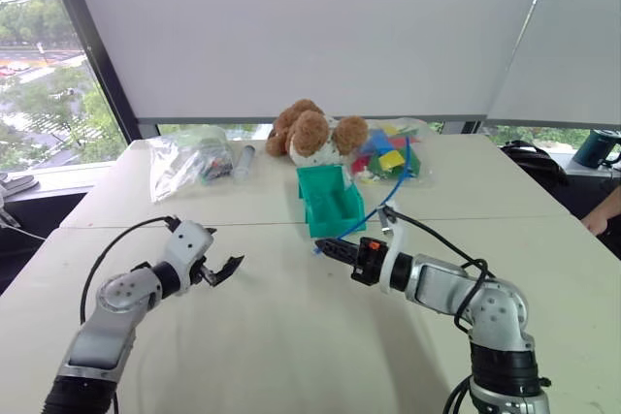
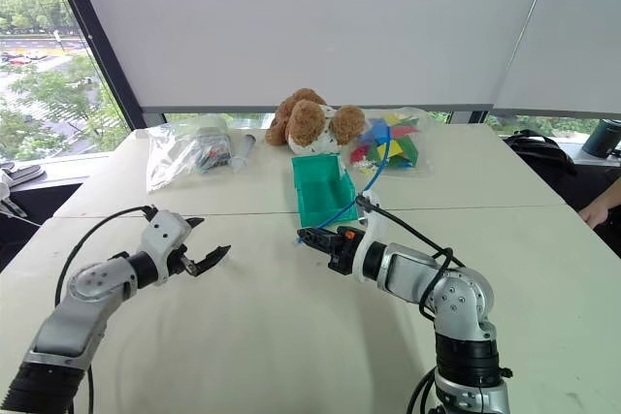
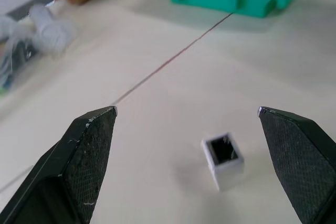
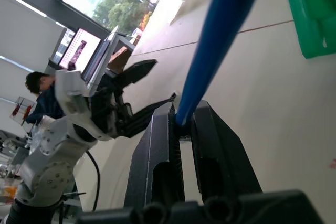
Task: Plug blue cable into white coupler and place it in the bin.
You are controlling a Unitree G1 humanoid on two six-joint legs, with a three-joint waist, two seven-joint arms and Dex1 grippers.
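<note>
The blue cable [image 2: 372, 179] is a thin, stiff, bright blue cord. My right tool [image 2: 309, 237] is clamped on it near one end, the two black fingers [image 4: 157, 150] pressed together with the cord rising out from between them. From there it arches up and back over the bin [image 2: 323, 189] toward the bag of coloured pieces [image 2: 388, 145] behind. I cannot make out the plug at its gripped end.

The white coupler [image 3: 224, 161] is a small, boxy white piece with a square dark socket facing up. It stands alone on the tabletop [image 1: 291, 336], between the fingers of my left tool [image 1: 225, 269] but touching neither; those fingers [image 3: 86, 150] are spread wide apart. Cable and coupler are not joined.

The bin is teal-green, rectangular, with a lowered front lip, and sits just in front of the brown teddy bear [image 1: 310, 133] near the far side of the tabletop. Whether anything lies inside it I cannot tell. To the left of the bear lies a clear plastic bag [image 1: 189, 162] with small items I cannot identify. To the right, another clear bag holds bright red, yellow, green and blue pieces.
</note>
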